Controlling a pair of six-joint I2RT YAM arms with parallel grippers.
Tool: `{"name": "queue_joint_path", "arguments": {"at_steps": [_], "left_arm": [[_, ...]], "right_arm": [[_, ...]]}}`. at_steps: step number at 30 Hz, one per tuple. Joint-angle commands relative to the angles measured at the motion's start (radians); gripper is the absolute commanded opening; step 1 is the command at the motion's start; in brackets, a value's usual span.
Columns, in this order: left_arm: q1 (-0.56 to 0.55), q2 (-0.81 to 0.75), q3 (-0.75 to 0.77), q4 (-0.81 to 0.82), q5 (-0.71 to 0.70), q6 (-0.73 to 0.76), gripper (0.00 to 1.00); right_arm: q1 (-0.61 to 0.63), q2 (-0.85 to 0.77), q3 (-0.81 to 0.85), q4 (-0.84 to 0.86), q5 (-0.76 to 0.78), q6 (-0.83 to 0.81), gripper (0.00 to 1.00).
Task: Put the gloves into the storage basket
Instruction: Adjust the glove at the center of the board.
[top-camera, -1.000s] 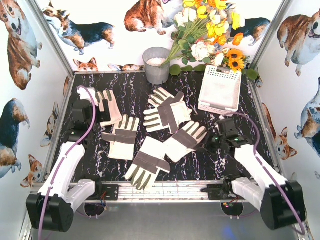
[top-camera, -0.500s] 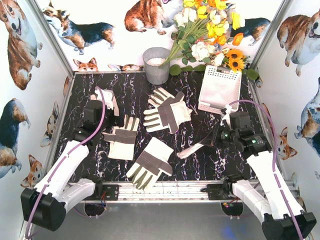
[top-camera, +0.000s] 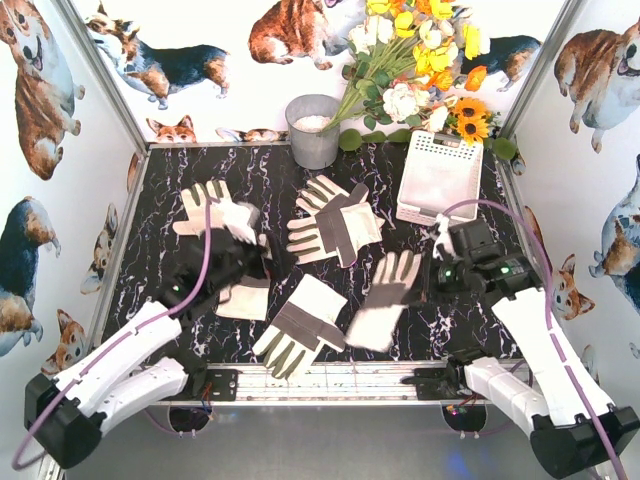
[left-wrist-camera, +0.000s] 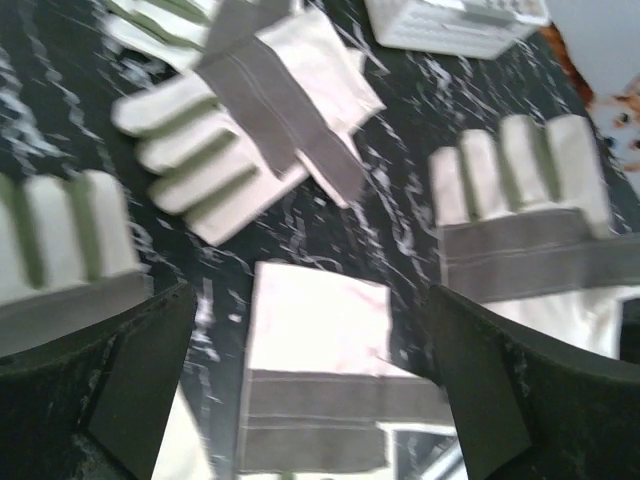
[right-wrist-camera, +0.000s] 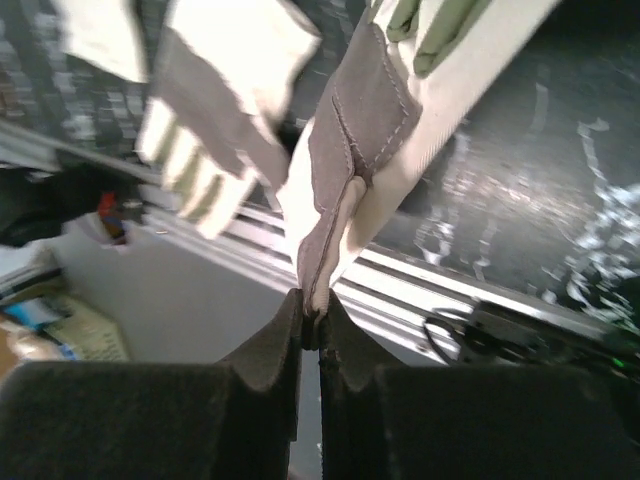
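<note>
Our right gripper (right-wrist-camera: 310, 312) pinched the grey-patched edge of one glove (top-camera: 385, 300), held above the table (top-camera: 270, 172) near the storage basket (top-camera: 440, 178). Our left gripper (left-wrist-camera: 310, 300) stood spread wide over other gloves (left-wrist-camera: 240, 130) lying flat.

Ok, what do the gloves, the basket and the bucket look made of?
Gloves: cream woven fabric with grey, suede-like patches. Stitch lines show along the patches, and the lifted one hangs limp. Basket: white moulded plastic, matt, with rows of small holes. Bucket: probably metal, perhaps galvanised, going by its dull grey sheen.
</note>
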Motion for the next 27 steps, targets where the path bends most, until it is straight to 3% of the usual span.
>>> {"name": "queue_joint_path", "arguments": {"at_steps": [1, 8, 12, 16, 27], "left_arm": [[-0.148, -0.027, -0.055, 0.061, -0.098, -0.218, 0.90], [-0.375, 0.077, -0.110, 0.191, -0.258, -0.378, 0.85], [-0.456, 0.213, -0.053, 0.218, -0.328, -0.399, 0.82], [-0.491, 0.357, 0.020, 0.248, -0.348, -0.405, 0.78], [-0.504, 0.624, 0.158, 0.397, -0.301, -0.451, 0.62]], "right_arm": [[0.074, -0.028, -0.057, -0.061, 0.300, 0.039, 0.00], [0.113, -0.079, -0.248, 0.176, 0.414, 0.230, 0.00], [0.112, -0.035, -0.303, 0.247, 0.484, 0.247, 0.00], [0.113, 0.001, -0.295, 0.219, 0.583, 0.218, 0.00], [0.114, -0.084, -0.350, 0.257, 0.569, 0.251, 0.00]]}}
